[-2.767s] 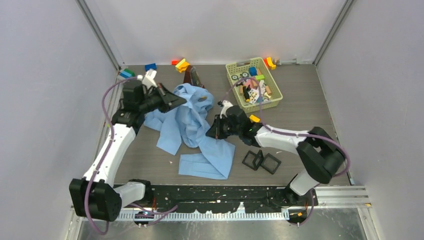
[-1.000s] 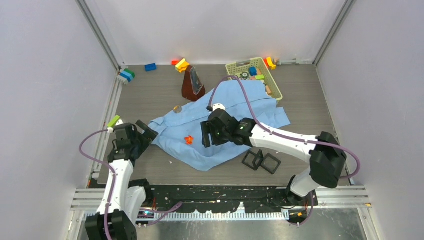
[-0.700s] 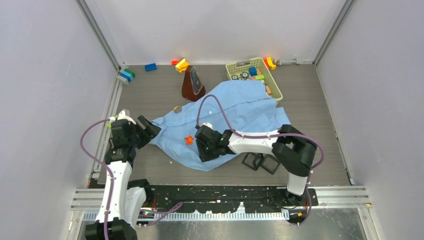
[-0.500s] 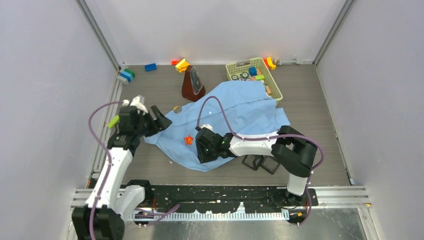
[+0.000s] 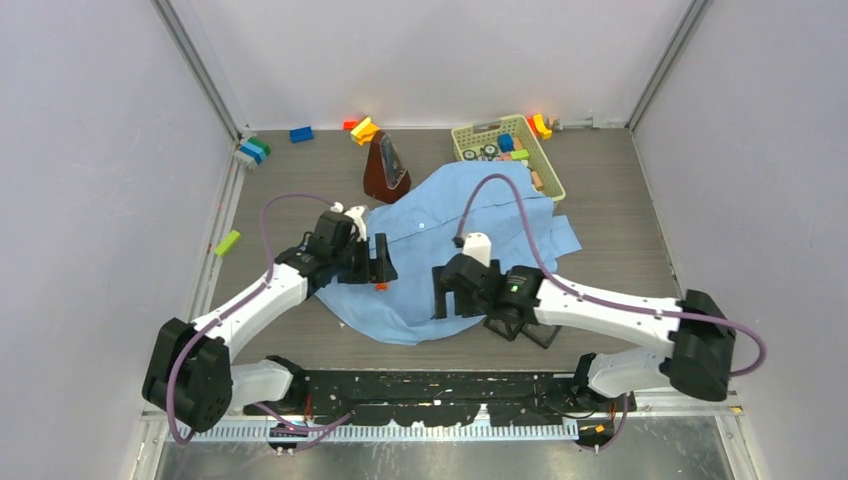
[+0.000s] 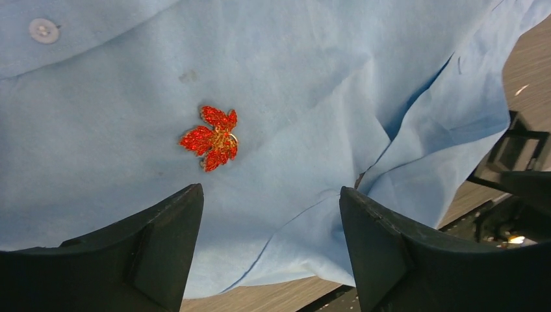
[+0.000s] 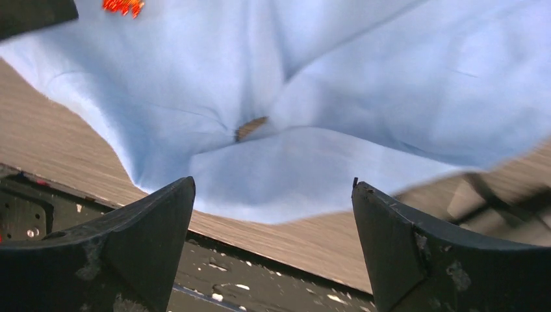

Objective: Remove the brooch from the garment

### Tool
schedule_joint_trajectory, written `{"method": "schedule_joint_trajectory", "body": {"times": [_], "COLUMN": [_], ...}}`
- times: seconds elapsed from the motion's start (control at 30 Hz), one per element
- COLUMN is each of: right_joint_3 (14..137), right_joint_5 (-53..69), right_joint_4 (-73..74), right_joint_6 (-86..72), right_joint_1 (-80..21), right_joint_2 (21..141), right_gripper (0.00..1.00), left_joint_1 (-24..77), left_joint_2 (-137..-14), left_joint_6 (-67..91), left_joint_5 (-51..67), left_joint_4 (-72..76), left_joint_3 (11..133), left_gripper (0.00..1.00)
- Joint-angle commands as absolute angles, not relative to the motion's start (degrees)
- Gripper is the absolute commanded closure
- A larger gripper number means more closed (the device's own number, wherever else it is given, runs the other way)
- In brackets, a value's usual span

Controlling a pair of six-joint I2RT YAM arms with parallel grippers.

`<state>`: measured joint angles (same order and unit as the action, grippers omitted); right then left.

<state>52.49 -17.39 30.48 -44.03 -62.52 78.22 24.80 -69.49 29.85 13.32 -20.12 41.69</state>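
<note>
Approach step: left pincer [image 6: 269, 193] spread, hovering over red leaf brooch [image 6: 211, 138] pinned on garment [image 6: 338, 71], mid counter [image 5: 620, 200] toward near edge; right pincer [image 7: 273, 188] spread above garment's near hem. Next, likely: lower left pincer, pinch brooch, right holds cloth down.

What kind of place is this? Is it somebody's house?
Probably a robot lab test booth, not a house. Plain walls box in a table where the left arm and right arm are bolted down. The blue shirt and basket of toys look like practice props.
</note>
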Motion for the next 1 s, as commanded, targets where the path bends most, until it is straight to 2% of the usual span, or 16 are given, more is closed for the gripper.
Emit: {"method": "schedule_joint_trajectory", "body": {"times": [0.0, 0.13, 0.2, 0.5, 0.77, 0.83, 0.87, 0.97], "right_joint_3": [55.3, 59.0, 59.0, 54.8, 50.4, 49.2, 48.8, 48.6], "right_joint_5": [-32.1, -37.3, -37.3, -35.7, -33.6, -33.3, -33.3, -33.7], "right_joint_4": [51.0, 67.0, 69.0, 65.4, 59.9, 58.5, 58.2, 58.1], "right_joint_6": [-56.3, -70.5, -72.9, -73.7, -74.7, -74.4, -74.3, -73.6], "right_joint_1": [-62.8, -62.7, -62.8, -61.6, -61.2, -60.9, -60.7, -59.6], "right_joint_2": [71.8, 71.7, 71.8, 71.2, 73.4, 73.5, 73.6, 73.5], "right_gripper": [0.04, 0.14, 0.16, 0.20, 0.27, 0.33, 0.41, 0.56], "left_joint_1": [28.6, 28.7, 28.8, 32.2, 32.4, 32.4, 32.4, 32.4], "left_joint_2": [-70.8, -71.7, -70.5, -62.8, -62.3, -62.7, -62.9, -63.0], "left_joint_6": [25.6, 25.7, 26.7, 29.8, 37.1, 36.9, 36.7, 36.6], "left_joint_5": [6.2, 7.6, 9.2, 13.9, 17.1, 17.3, 17.2, 17.4], "left_joint_4": [-19.0, -18.2, -17.7, -26.2, -22.8, -22.3, -22.2, -21.2], "left_joint_3": [41.1, 38.6, 37.1, 33.6, 29.2, 28.8, 28.7, 28.1], "left_gripper": [0.20, 0.22, 0.24, 0.35, 0.47, 0.51, 0.55, 0.73]}}
